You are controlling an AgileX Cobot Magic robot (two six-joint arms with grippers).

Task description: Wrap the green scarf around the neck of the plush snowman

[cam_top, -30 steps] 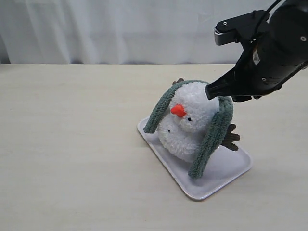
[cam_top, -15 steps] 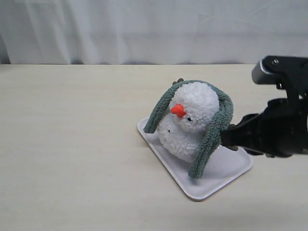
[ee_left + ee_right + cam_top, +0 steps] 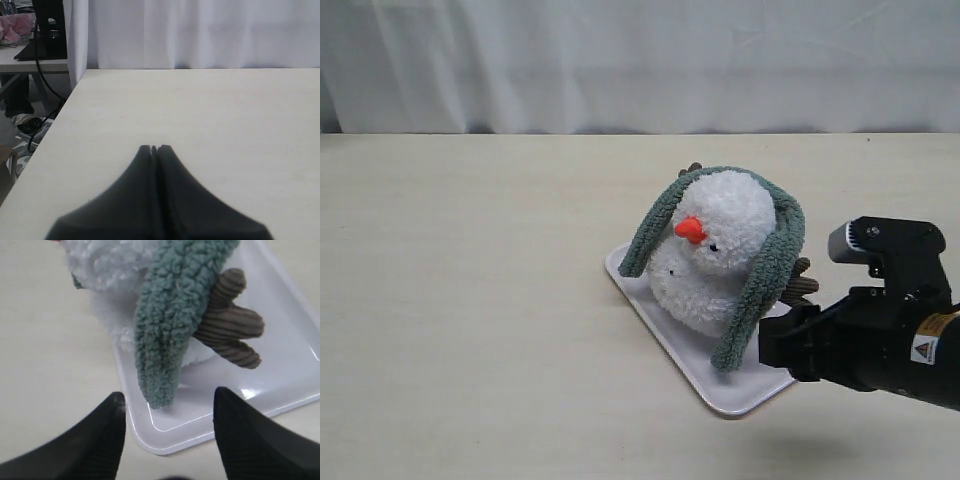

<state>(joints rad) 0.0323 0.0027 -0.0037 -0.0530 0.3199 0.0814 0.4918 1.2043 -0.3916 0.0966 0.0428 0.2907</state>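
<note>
Plainly, the white tray (image 3: 735, 398) sat askew on the surface (image 3: 470, 300). Its right corner was hidden behind the right arm (image 3: 880, 345), which hung low just beside it. The plush snowman (image 3: 720, 250) stood on the tray. The green scarf (image 3: 760, 285) was draped over the top of its head rather than round the neck. One end hung down to the tray's front rim, and the other hung at the tray's left edge.

In the right wrist view the right jaws stood apart and gripped nothing. The scarf's rounded end (image 3: 160, 365) and the tray's corner rim (image 3: 165, 437) lay just ahead of the gap. A brown corduroy twig arm (image 3: 230, 332) stuck out beside the scarf.

The left jaws were pressed together, tips touching and empty, over bare surface well apart from the tray.

To the left of the tray and behind it the pale surface lay open up to the white curtain (image 3: 570, 60). In the left wrist view the surface ended at a straight side edge (image 3: 60, 120). Past that edge were floor, dark cables (image 3: 35, 125) and another table (image 3: 30, 62).
</note>
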